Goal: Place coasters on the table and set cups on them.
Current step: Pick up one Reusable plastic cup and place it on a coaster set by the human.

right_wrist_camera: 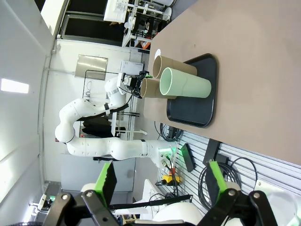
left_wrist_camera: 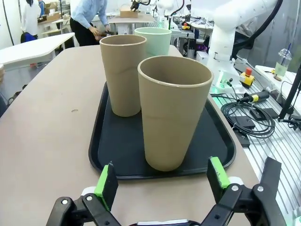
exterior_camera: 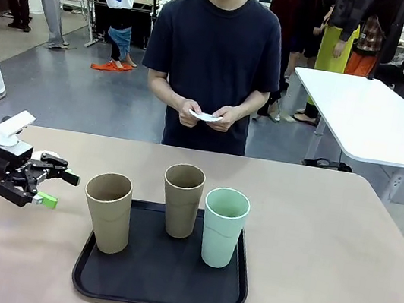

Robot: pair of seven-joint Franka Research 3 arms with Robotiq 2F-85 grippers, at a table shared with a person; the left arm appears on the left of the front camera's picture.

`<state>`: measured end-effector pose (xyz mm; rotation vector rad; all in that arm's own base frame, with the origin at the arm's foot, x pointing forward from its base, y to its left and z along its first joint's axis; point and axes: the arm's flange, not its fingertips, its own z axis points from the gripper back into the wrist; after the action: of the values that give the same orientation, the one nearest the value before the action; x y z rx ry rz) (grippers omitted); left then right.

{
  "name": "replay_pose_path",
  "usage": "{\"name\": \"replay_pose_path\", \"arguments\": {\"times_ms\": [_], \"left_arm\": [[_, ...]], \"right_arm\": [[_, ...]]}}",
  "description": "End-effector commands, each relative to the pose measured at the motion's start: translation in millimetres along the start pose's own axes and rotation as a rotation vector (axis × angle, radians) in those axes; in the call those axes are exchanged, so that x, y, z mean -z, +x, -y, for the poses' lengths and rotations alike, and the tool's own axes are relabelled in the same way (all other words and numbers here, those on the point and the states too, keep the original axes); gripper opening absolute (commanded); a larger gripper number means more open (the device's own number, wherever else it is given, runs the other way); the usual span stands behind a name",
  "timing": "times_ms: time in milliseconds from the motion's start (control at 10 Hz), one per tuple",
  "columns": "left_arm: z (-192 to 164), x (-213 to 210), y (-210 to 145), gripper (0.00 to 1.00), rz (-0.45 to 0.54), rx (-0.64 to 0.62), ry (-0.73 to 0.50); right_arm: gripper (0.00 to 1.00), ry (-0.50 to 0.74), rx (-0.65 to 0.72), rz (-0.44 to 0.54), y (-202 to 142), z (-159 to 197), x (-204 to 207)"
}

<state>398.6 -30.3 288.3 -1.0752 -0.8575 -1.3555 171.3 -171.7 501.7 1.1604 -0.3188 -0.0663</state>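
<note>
Hovering low over the left side of the table (exterior_camera: pixel 326 240), the left gripper (exterior_camera: pixel 58 188) aims its green-padded fingers at the nearest tan cup (exterior_camera: pixel 108 212). Its jaws are spread wide and hold nothing. In its wrist camera that cup stands between the two pads, close but not touched.

Three cups stand upright on a black tray (exterior_camera: pixel 157 289). The near tan one is at the tray's front left, a second tan cup (exterior_camera: pixel 181 200) stands behind it toward the middle, and a mint green cup (exterior_camera: pixel 223 226) is on the right. The right gripper (right_wrist_camera: pixel 160 181) is likewise wide open and empty, held well away from the table.

At the far side a person holds thin white discs, most likely the coasters (exterior_camera: pixel 207 116), in both hands (exterior_camera: pixel 190 113). None lies on the table yet.

The main risk appears to be timing. If the left gripper lifts the cup now, there is no coaster to set it on. The person reaching in to lay one could also meet the moving arm.

The cup itself is tall, tapered and probably light. A pad arriving off-centre could push it over or slide it into the second tan cup just behind. A grip taken high on the flared wall may slip, and dragging the base outward could catch it on the tray's raised rim.
</note>
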Motion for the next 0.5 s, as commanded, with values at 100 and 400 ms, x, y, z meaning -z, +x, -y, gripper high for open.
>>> {"name": "replay_pose_path", "arguments": {"times_ms": [100, 400], "left_arm": [[-9.7, 34.6, 10.4, 1.00, -0.045, 0.043, 0.028], [-22.2, 41.6, 9.3, 1.00, -0.040, -0.001, -0.024]], "right_arm": [[1.00, 0.024, -0.021, 0.003, 0.9, 0.9, -0.4], [1.00, 0.024, -0.021, 0.003, 0.9, 0.9, -0.4]]}}
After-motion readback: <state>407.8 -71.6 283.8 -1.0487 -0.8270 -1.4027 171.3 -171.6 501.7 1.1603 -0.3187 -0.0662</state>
